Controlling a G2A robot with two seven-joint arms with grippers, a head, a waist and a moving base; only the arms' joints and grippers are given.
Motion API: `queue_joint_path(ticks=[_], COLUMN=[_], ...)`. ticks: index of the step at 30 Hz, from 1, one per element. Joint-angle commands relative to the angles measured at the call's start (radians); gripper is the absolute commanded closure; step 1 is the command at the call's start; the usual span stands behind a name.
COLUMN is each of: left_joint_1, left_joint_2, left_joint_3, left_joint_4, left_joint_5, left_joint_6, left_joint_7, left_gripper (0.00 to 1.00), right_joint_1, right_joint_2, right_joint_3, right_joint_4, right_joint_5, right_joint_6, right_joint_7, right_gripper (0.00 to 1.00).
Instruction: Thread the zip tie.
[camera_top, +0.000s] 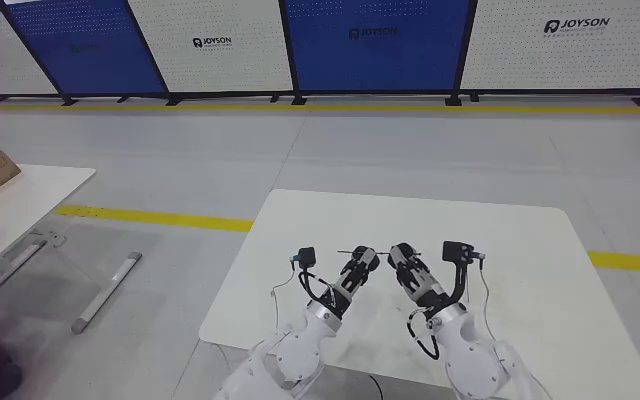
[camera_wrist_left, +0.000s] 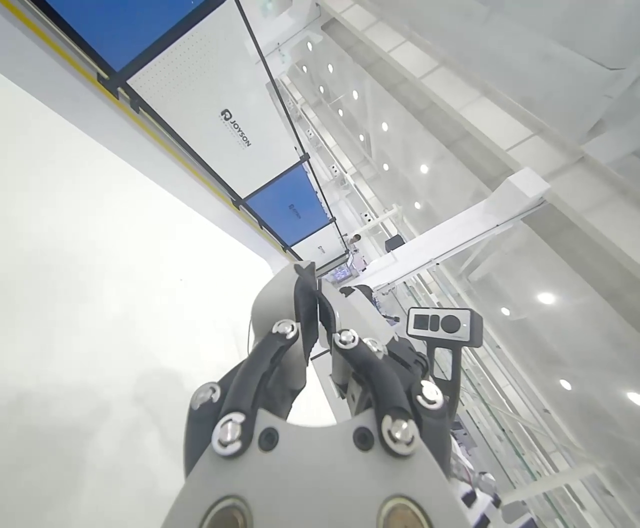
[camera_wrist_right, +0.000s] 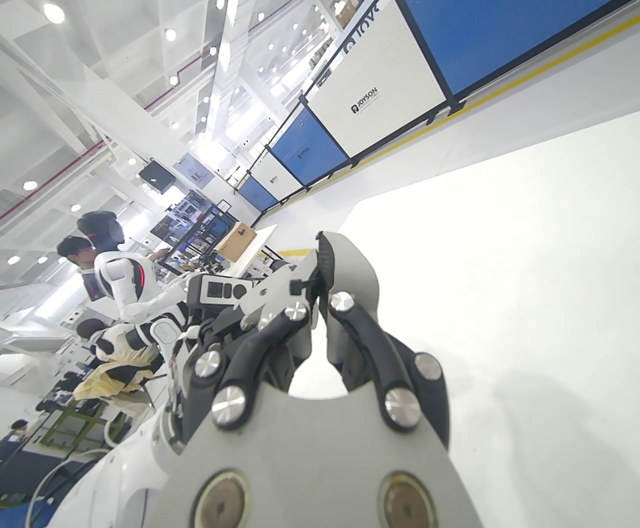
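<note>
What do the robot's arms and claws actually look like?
The left arm and right arm are white, rounded shells with thin black cables looping beside the wrists. The left gripper and right gripper look alike: a pale grey base plate, black linked fingers pinned with silver rivets, and a dark camera on a stalk.

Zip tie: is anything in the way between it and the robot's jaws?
Nothing visible is in the way. The left gripper and right gripper sit close together over the white table, jaws shut, with the thin zip tie running between them.
</note>
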Motion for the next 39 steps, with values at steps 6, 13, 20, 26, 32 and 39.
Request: queue_joint_path(ticks=[6,13,20,26,32,39], left_joint_1=[0.003,0.009,0.013,0.010,0.004,0.002], left_joint_2=[-0.001,-0.002,-0.002,-0.005,-0.008,-0.011], left_joint_3=[-0.001,-0.003,-0.003,-0.003,-0.001,-0.004], left_joint_4=[-0.002,-0.004,-0.005,0.001,0.008,0.012], left_joint_5=[0.006,0.014,0.019,0.032,0.030,0.022], left_joint_6=[-0.009,-0.020,-0.029,-0.015,-0.003,0.002], left_joint_7=[-0.006,-0.013,-0.018,0.004,0.004,0.003], left_gripper=[1.00,1.00,1.00,1.00,1.00,1.00], right_joint_1=[0.005,0.003,0.006,0.000,-0.008,-0.025], right_joint_2=[0.000,0.001,0.002,0.003,0.006,0.009], right_joint_3=[0.006,0.014,0.030,0.043,0.040,0.033], right_joint_4=[0.003,0.000,0.006,0.000,-0.001,-0.010], right_joint_5=[0.019,0.043,0.107,0.126,0.090,0.018], right_joint_6=[-0.001,-0.003,-0.007,-0.012,-0.035,-0.054], right_joint_7=[0.026,0.047,0.089,0.074,0.056,0.026], right_gripper=[1.00,1.00,1.00,0.44,0.25,0.57])
